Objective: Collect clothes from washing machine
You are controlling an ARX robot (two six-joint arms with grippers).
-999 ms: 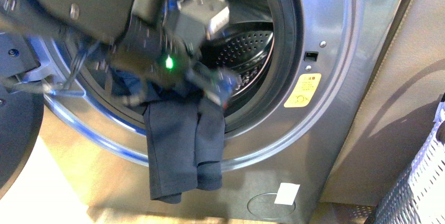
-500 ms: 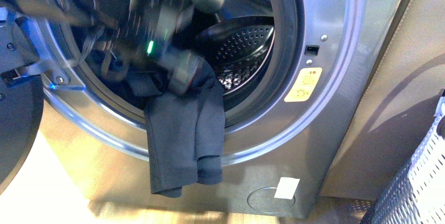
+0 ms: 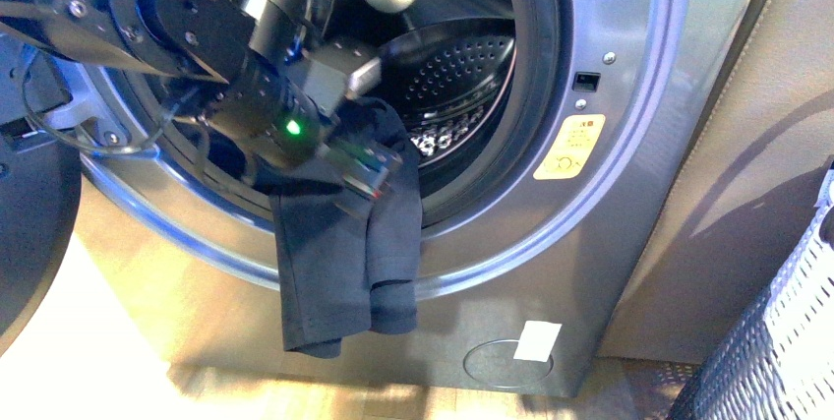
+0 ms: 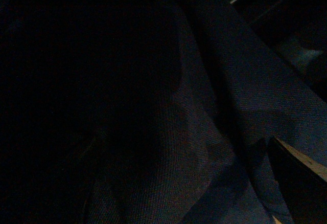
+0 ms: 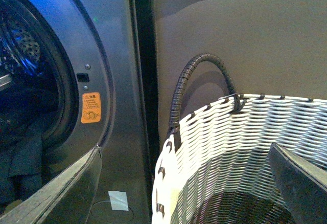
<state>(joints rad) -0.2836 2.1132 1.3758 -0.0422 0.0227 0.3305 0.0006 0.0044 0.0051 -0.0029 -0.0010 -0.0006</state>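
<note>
The washing machine (image 3: 629, 66) is a silver-grey front-loader with its porthole open and a perforated steel drum (image 3: 457, 76) inside. The clothes (image 3: 344, 263), one dark navy garment, hang over the porthole's lower rim and down the front panel. My left gripper (image 3: 366, 169) is open and sits right at the top fold of the garment. The left wrist view is very dim; navy cloth (image 4: 204, 132) fills it, with one finger (image 4: 301, 180) at the edge. My right gripper (image 5: 185, 150) is open over the basket, with nothing between its fingers (image 5: 61, 191). It does not show in the front view.
A woven white and grey basket (image 5: 219, 142) with a dark handle (image 5: 184, 86) stands right of the machine, also at the front view's edge (image 3: 777, 341). A brown panel (image 3: 767, 145) stands behind it. The yellow sticker (image 3: 568, 147) sits right of the porthole. The door (image 3: 29, 233) hangs open at left.
My left arm swung and its gripper shifted a little left, onto the top fold of the garment. The garment hangs much as before.
</note>
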